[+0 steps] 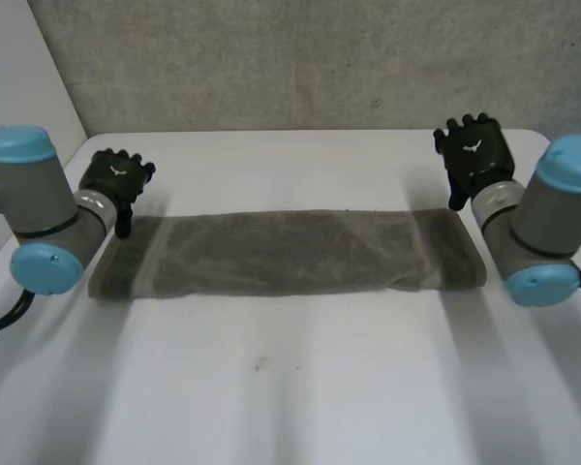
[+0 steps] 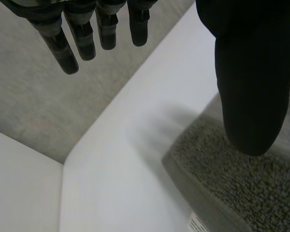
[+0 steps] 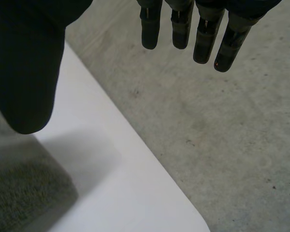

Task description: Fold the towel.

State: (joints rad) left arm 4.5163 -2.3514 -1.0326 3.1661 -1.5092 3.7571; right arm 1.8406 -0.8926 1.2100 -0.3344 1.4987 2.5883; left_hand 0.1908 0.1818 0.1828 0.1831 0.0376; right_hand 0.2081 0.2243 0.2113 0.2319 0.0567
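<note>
A grey towel [image 1: 286, 254] lies folded into a long narrow strip across the white table [image 1: 290, 387]. My left hand [image 1: 114, 181] hovers just behind the towel's left end, fingers straight and open, holding nothing. My right hand [image 1: 474, 155] hovers behind the towel's right end, also open and empty. In the left wrist view, the straight fingers [image 2: 87, 36] and the thumb [image 2: 253, 82] hang above a corner of the towel [image 2: 232, 188]. In the right wrist view, the thumb [image 3: 24, 67] and fingers [image 3: 203, 34] spread above the table, with a towel corner [image 3: 24, 198] under the thumb.
A grey wall [image 1: 300, 63] stands behind the table's far edge. A white panel [image 1: 19, 77] closes the left side. Bare table surface stretches in front of the towel toward me.
</note>
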